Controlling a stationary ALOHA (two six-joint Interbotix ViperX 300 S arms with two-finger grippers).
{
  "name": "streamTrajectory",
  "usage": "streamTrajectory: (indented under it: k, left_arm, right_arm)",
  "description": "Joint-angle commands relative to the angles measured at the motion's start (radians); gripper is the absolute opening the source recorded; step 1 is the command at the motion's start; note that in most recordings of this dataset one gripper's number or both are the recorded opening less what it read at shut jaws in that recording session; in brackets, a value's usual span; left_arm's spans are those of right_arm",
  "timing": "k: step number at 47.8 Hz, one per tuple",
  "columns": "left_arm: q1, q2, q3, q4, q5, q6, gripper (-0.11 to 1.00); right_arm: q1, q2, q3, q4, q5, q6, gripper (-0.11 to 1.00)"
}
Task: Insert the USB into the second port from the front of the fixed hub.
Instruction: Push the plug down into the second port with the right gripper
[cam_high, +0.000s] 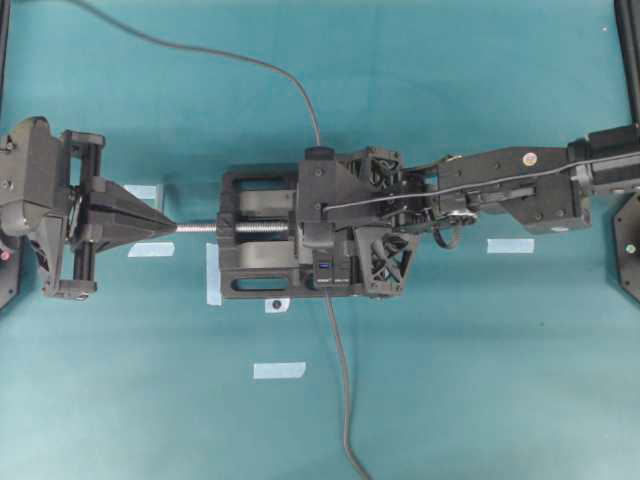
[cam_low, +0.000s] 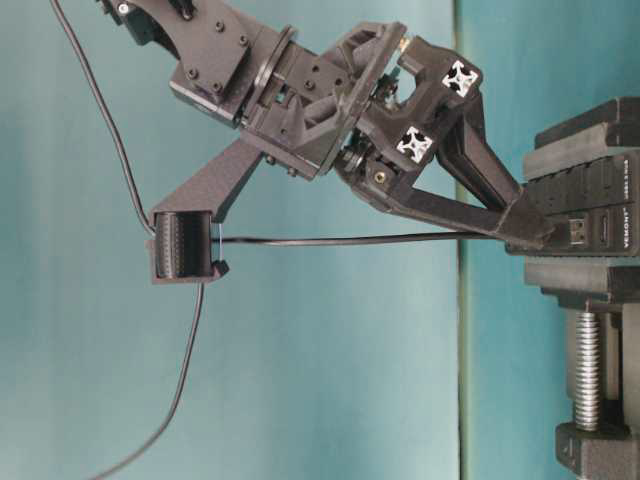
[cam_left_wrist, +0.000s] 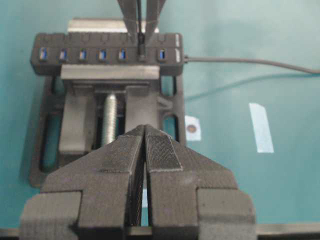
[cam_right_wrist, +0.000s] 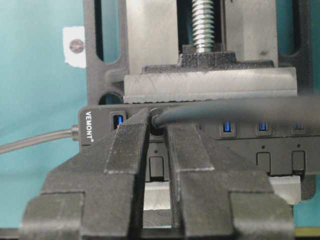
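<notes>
The fixed hub (cam_left_wrist: 52, 42) is clamped in a black vise (cam_high: 262, 250), with its blue ports facing up. It also shows in the right wrist view (cam_right_wrist: 240, 146) and the table-level view (cam_low: 590, 190). My right gripper (cam_right_wrist: 156, 125) is shut on the USB plug (cam_right_wrist: 159, 120) and holds it at the second port from the hub's cable end. The first port (cam_right_wrist: 118, 121) is free. The plug's depth is hidden. Its black cable (cam_low: 350, 239) trails off to the back left. My left gripper (cam_left_wrist: 145, 131) is shut and empty, at the vise screw's end (cam_high: 163, 224).
The hub's grey cable (cam_high: 342, 380) runs off toward the front edge. The plug's thin cable (cam_high: 230, 55) curves to the back left. Several tape marks (cam_high: 279, 370) lie on the teal table around the vise. The silver vise screw (cam_left_wrist: 110, 117) lies ahead of the left gripper.
</notes>
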Motion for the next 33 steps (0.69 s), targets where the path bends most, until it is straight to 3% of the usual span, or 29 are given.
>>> streamTrajectory:
  k: [1,33]
  left_arm:
    - [0.002,-0.002,-0.012,0.002,-0.009,-0.002,0.00]
    - [0.002,-0.002,-0.014,0.000,-0.009,-0.002,0.00]
  right_arm:
    - [0.003,-0.003,-0.002,0.000,0.003,-0.006,0.06]
    - [0.015,0.029,0.018,0.005,0.009,-0.005,0.06]
